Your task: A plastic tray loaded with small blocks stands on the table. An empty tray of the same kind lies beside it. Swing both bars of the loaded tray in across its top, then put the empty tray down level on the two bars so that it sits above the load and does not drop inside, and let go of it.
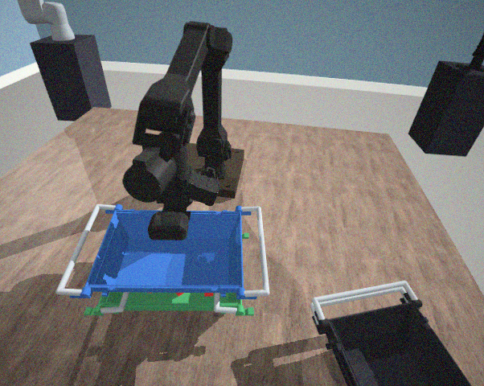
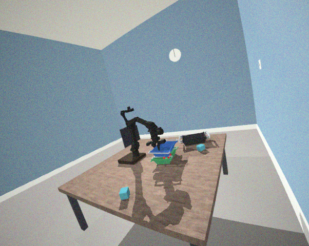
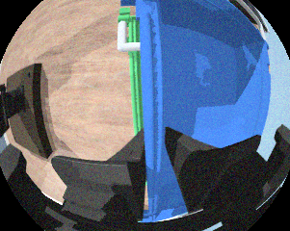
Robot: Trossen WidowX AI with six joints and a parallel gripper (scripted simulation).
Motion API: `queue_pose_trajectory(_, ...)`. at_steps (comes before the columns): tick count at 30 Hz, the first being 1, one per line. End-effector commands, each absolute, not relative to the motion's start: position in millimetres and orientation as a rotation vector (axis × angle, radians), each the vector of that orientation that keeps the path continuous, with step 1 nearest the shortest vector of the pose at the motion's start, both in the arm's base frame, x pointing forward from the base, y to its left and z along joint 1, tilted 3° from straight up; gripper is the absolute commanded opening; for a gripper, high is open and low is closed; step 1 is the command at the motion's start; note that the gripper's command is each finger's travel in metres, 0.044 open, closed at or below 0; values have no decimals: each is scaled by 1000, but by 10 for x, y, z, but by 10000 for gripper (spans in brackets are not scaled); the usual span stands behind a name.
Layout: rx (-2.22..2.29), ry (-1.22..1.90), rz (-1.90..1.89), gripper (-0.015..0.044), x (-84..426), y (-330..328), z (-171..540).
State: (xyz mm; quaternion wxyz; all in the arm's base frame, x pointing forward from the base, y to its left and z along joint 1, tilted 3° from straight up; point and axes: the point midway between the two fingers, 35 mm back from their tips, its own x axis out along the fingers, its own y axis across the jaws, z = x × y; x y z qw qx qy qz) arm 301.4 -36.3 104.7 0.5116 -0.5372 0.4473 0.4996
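Note:
The empty blue tray is over the green tray and looks about level. Its own white bars stick out past its ends. My gripper is shut on the blue tray's wall on the arm's side, near its middle. The green tray's left bar and right bar are swung in and run under the blue tray. Red blocks show inside the green tray. Whether the blue tray touches both bars is hidden.
A black tray with white bars stands to the right in the top view. The exterior view shows a cyan cube near that tray and another cyan cube near the table's front edge. The arm's base is behind the trays.

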Motion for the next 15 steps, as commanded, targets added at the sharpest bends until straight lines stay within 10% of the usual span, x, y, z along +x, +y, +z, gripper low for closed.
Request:
queue_pose_trajectory(1, -1282, 1103, 1232, 59, 2944, -367, 983)
queue_pose_trajectory(15, -1282, 1103, 1232, 264, 2944, -367, 983)
